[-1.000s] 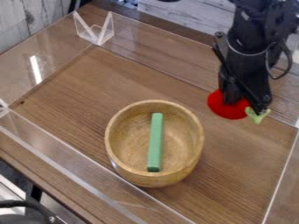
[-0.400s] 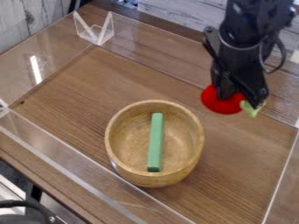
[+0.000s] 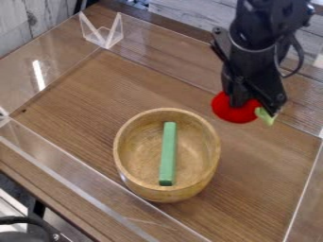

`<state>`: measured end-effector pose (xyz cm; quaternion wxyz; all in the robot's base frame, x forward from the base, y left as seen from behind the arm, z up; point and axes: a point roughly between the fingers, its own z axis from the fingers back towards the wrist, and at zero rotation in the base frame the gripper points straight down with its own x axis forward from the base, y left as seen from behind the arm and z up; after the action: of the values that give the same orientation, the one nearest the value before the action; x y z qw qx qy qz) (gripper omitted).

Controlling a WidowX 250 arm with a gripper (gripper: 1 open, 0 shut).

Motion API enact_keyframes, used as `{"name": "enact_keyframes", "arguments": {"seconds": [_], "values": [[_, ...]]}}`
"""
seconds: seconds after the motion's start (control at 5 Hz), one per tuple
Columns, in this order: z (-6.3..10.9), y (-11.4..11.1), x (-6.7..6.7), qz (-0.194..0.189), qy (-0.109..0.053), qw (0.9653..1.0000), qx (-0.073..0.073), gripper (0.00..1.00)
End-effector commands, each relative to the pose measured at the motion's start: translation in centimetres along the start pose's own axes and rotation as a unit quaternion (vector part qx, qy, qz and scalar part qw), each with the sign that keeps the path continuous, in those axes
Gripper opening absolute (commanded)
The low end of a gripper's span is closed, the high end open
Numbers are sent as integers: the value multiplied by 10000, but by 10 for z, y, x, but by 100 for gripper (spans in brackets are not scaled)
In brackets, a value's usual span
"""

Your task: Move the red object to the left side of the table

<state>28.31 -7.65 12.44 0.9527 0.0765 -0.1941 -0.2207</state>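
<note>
Black arm reaching steeply down, gripper (image 3: 248, 97) closed, apparently clamping something between its fingers

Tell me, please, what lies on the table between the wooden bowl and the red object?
Nothing: in the camera view only bare wood-grain table separates the wooden bowl from the red object, which the tool holds.

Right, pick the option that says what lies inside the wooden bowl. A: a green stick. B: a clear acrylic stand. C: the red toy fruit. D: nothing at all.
A: a green stick lies along the inside of the wooden bowl, while the red object is off to the right, clamped by the tool.
</note>
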Motion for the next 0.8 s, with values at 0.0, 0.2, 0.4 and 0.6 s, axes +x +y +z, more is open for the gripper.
{"name": "enact_keyframes", "arguments": {"seconds": [0.0, 0.2, 0.4, 0.6], "values": [[14, 5, 1, 165, -202, 9997, 29, 0], [17, 8, -3, 303, -173, 9994, 46, 0], [20, 11, -7, 457, -130, 9989, 64, 0], [23, 18, -12, 619, -84, 9980, 93, 0]]}}
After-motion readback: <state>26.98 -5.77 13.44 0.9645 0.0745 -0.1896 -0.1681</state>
